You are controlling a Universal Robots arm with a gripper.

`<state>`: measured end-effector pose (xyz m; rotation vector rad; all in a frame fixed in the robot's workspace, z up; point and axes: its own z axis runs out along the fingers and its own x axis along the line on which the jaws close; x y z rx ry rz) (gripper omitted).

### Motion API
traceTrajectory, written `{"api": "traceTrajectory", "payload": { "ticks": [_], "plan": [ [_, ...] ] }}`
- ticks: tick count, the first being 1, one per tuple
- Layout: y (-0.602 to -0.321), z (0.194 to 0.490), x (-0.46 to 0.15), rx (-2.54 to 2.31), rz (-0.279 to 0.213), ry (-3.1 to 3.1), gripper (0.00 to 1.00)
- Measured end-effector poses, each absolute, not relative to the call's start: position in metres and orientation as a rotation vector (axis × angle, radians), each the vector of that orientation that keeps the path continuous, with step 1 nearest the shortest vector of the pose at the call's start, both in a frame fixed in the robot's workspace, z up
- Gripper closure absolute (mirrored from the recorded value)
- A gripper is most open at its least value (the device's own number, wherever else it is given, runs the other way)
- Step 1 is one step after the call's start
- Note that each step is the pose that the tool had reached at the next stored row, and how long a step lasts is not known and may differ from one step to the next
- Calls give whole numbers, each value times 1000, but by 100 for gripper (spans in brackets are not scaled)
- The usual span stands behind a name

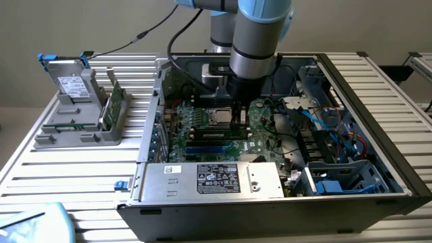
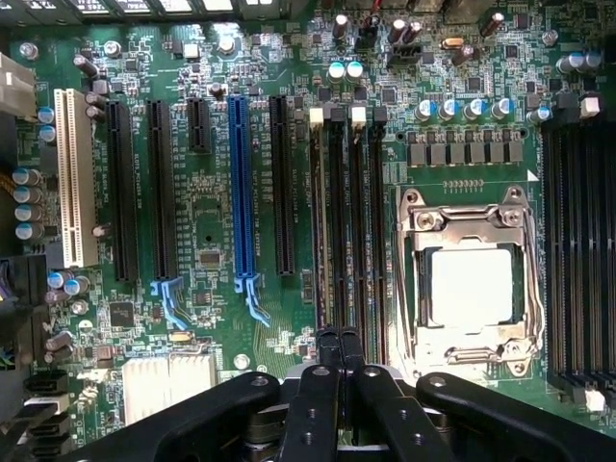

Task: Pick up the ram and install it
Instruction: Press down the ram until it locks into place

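- The gripper (image 1: 238,123) reaches down into an open computer case (image 1: 270,223); its jaws are pressed together with nothing clasped between them
- The ram (image 1: 216,134), a long narrow green stick, lies along a memory slot beside the processor socket (image 1: 217,116), directly under the jaw tips; whether the tips touch its top edge cannot be told
- In the wrist view the gripper (image 2: 339,351) hangs over the bank of dark memory slots (image 2: 348,221), between the blue expansion slot (image 2: 243,192) and the processor socket (image 2: 470,284)
- Judged step: the seating stage, with the stick already in its slot and no longer gripped; whether it is fully latched cannot be told
- Judged need: any further push would call for straight downward pressure, kept in line with the slot and even along the stick
- The case rests on a slatted metal desk (image 1: 74,172), filling the half toward the exterior view's right; a silver power supply (image 1: 209,179) sits at its near end
- A grey holder (image 1: 74,134) near the desk's far corner, on the exterior view's left, carries a drive box (image 1: 71,86) and an upright expansion card (image 1: 115,104)
- A plain beige wall stands behind
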<state>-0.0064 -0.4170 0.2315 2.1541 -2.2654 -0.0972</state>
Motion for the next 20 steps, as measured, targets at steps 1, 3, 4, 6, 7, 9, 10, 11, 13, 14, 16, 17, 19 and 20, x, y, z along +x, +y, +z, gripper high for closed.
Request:
{"api": "traceTrajectory", "payload": {
  "ticks": [1,3,4,6,7,9,10,11,13,14,16,17,19,20],
  "plan": [
    [-417,231,-6,2155,-96,-2265,89],
    [-417,229,-6,2156,-95,-2265,89],
    [-417,229,-6,2156,-95,-2265,89],
    [-417,227,-6,2157,-94,-2264,89],
    [-417,227,-6,2157,-94,-2264,89],
    [-417,226,-7,2157,-94,-2264,89],
    [-417,226,-7,2158,-94,-2264,89],
    [-417,226,-7,2158,-94,-2264,89],
    [-417,226,-7,2158,-94,-2264,89],
    [-417,227,-6,2159,-95,-2265,89],
    [-417,230,-6,2158,-94,-2264,89],
    [-417,231,-7,2158,-94,-2264,89],
    [-417,231,-8,2159,-93,-2265,89],
    [-417,231,-9,2159,-92,-2265,89]
  ]
}}
